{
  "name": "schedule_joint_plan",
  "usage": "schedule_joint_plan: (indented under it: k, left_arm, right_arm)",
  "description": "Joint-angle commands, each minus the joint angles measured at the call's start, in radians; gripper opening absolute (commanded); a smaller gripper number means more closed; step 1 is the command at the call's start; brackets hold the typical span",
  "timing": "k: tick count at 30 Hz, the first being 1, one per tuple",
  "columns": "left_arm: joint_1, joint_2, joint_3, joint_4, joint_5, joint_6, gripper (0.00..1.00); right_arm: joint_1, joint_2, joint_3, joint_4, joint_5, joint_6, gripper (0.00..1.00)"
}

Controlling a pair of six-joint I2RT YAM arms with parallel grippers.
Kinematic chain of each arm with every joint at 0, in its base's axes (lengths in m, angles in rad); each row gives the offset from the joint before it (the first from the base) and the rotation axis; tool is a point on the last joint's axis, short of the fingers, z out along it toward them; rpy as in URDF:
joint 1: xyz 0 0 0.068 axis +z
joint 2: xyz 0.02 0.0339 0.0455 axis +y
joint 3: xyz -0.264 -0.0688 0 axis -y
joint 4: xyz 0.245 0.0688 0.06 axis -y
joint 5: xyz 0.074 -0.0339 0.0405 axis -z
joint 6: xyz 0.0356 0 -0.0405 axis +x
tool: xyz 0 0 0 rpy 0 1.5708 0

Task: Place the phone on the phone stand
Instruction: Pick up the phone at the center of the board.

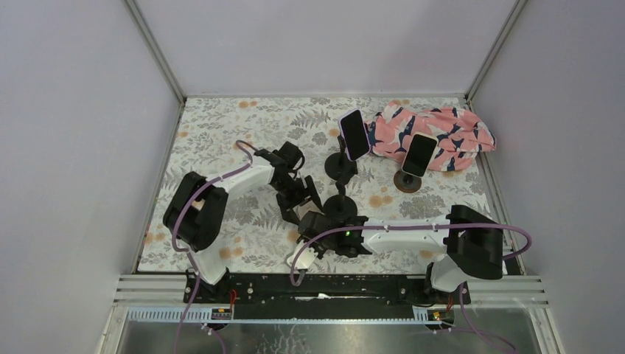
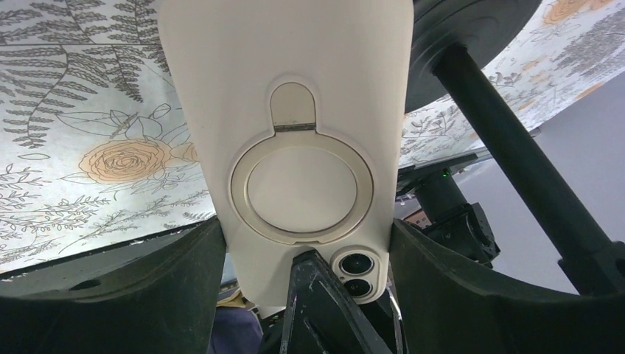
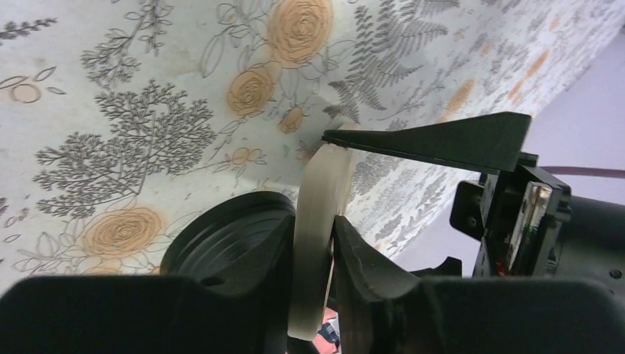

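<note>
Top view: both arms meet mid-table (image 1: 221, 125) just beside the phone stand (image 1: 341, 209). Two other phones (image 1: 354, 135) sit on stands behind, by a pink cloth (image 1: 442, 136).

Left wrist view: the left claw (image 2: 309, 251) is clamped across the phone (image 2: 295, 110), whose cream back, ring and twin lenses show.

Right wrist view: the right claw (image 3: 318, 240) pinches the phone edge-on, off the table.

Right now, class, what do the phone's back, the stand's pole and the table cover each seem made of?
Phone: cream back, probably matte plastic or silicone; no glare, moulded ring.
Stand pole: black, smooth, faint sheen; metal or hard plastic, unclear.
Table cover: printed floral sheet, likely cloth or vinyl; flat and dull.
</note>
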Motion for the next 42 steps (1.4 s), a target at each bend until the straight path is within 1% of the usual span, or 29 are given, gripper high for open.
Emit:
schedule_joint_plan:
  k: [1, 5, 6, 7, 9, 11, 13, 17, 21, 24, 28, 31, 33, 38, 40, 42]
  left_arm:
    - [0.003, -0.063, -0.031, 0.055, 0.089, -0.018, 0.00]
    - [0.003, -0.107, -0.074, 0.130, 0.126, -0.044, 0.00]
    - [0.002, -0.118, -0.084, 0.144, 0.133, -0.049, 0.03]
    - [0.003, -0.131, -0.092, 0.154, 0.135, -0.055, 0.14]
    - [0.003, -0.162, -0.111, 0.166, 0.130, -0.068, 0.42]
    - [0.003, -0.204, -0.131, 0.164, 0.111, -0.084, 0.63]
    - [0.003, -0.248, -0.149, 0.154, 0.083, -0.097, 0.78]
    - [0.005, -0.295, -0.165, 0.122, 0.047, -0.095, 0.98]
    - [0.006, -0.334, -0.169, 0.082, 0.021, -0.073, 0.99]
    - [0.011, -0.367, -0.176, 0.043, -0.008, -0.045, 0.99]
    - [0.040, -0.425, -0.161, -0.046, -0.105, 0.021, 0.99]
    - [0.077, -0.492, -0.149, -0.057, -0.154, 0.050, 0.99]
    - [0.094, -0.526, -0.145, -0.033, -0.169, 0.055, 0.99]
    - [0.114, -0.629, -0.146, 0.093, -0.175, 0.124, 0.99]
    - [0.114, -0.682, -0.168, 0.167, -0.171, 0.133, 0.99]
    - [0.114, -0.750, -0.224, 0.283, -0.155, 0.131, 0.99]
  right_arm:
    - [-0.002, 0.014, -0.004, 0.100, 0.053, -0.025, 0.23]
    - [-0.011, 0.011, 0.029, 0.077, 0.049, -0.008, 0.09]
    - [-0.014, 0.009, 0.038, 0.064, 0.046, 0.002, 0.06]
    - [-0.016, 0.007, 0.047, 0.049, 0.040, 0.012, 0.05]
    - [-0.016, 0.000, 0.060, 0.020, 0.029, 0.030, 0.04]
    - [-0.017, -0.008, 0.069, 0.002, 0.022, 0.045, 0.03]
    - [-0.018, -0.015, 0.078, -0.019, 0.017, 0.058, 0.03]
    - [-0.018, -0.032, 0.089, -0.053, 0.004, 0.074, 0.03]
    - [-0.018, -0.043, 0.106, -0.100, -0.017, 0.097, 0.03]
    - [-0.018, -0.049, 0.141, -0.169, -0.054, 0.128, 0.02]
    - [-0.026, -0.068, 0.221, -0.299, -0.141, 0.194, 0.02]
    - [-0.048, -0.082, 0.293, -0.401, -0.212, 0.248, 0.02]
    - [-0.065, -0.092, 0.343, -0.469, -0.280, 0.273, 0.02]
    - [-0.124, -0.116, 0.450, -0.639, -0.434, 0.309, 0.02]
    - [-0.152, -0.133, 0.477, -0.679, -0.499, 0.324, 0.02]
    - [-0.184, -0.153, 0.496, -0.723, -0.557, 0.331, 0.02]
